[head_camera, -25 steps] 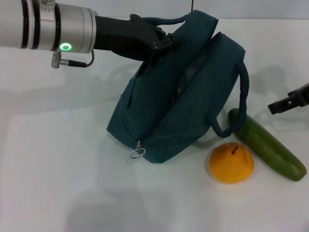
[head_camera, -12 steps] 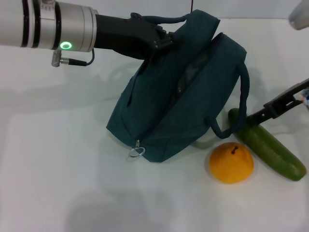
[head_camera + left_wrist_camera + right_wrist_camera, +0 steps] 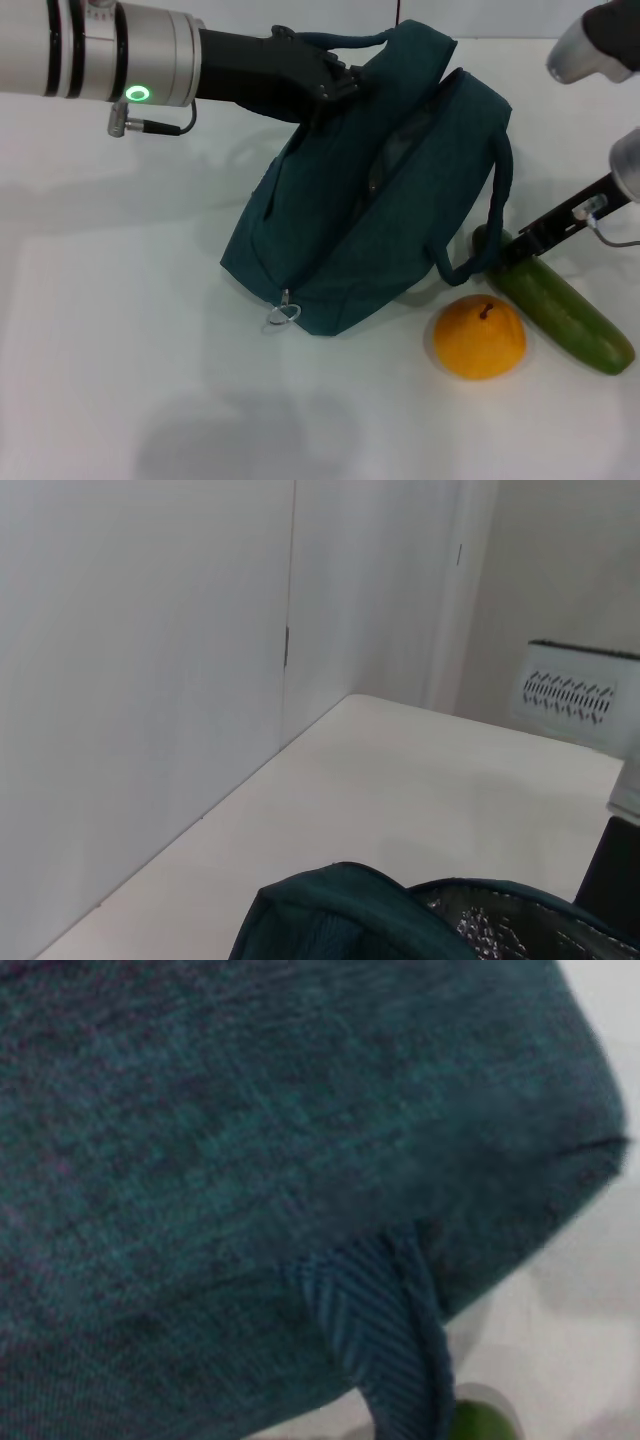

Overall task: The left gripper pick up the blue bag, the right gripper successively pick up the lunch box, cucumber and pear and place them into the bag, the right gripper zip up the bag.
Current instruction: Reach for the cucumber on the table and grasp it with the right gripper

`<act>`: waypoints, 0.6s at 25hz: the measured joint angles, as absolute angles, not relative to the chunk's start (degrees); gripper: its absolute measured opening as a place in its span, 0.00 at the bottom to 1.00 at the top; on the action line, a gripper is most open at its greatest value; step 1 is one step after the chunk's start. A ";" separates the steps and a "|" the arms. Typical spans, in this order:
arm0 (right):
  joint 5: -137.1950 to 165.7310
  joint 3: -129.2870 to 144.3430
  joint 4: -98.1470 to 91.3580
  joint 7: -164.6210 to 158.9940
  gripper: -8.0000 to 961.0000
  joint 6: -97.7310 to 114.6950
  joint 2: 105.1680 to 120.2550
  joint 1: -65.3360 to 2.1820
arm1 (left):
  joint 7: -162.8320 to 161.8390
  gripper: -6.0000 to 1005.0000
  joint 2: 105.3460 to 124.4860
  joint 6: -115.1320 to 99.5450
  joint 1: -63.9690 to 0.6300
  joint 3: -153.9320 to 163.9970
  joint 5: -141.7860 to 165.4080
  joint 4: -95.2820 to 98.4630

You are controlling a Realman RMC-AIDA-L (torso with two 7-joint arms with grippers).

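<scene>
Right gripper (image 3: 520, 243) has reached the cucumber (image 3: 555, 310) (fingers' state unclear) — left gripper (image 3: 335, 80) grasps the bag (image 3: 400, 200) — cucumber pickup next.

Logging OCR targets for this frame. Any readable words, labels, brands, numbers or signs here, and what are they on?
None readable in any view.
The blue bag, cucumber and pear show no print.
The left gripper, at the bag's top handle, shows only a green light on its cuff, no text.
The right gripper by the cucumber's end shows no lettering.
The white vented unit carries a hole pattern, not letters.
</scene>
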State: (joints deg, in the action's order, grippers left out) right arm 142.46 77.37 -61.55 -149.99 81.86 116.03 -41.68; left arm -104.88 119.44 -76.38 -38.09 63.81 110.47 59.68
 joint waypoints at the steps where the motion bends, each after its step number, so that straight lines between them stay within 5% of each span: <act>1: 142.43 77.71 -60.65 -150.10 0.78 81.59 116.05 -42.14 | -104.87 0.05 119.44 -76.38 -38.11 63.81 110.47 59.69; 15: 142.65 80.76 -56.43 -151.43 0.76 79.46 116.09 -43.94 | -104.63 0.05 119.35 -76.31 -38.40 63.81 110.57 59.77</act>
State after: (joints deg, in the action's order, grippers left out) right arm 142.65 80.76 -56.43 -151.43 79.46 116.09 -43.94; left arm -104.63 119.35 -76.32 -38.40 63.81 110.57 59.77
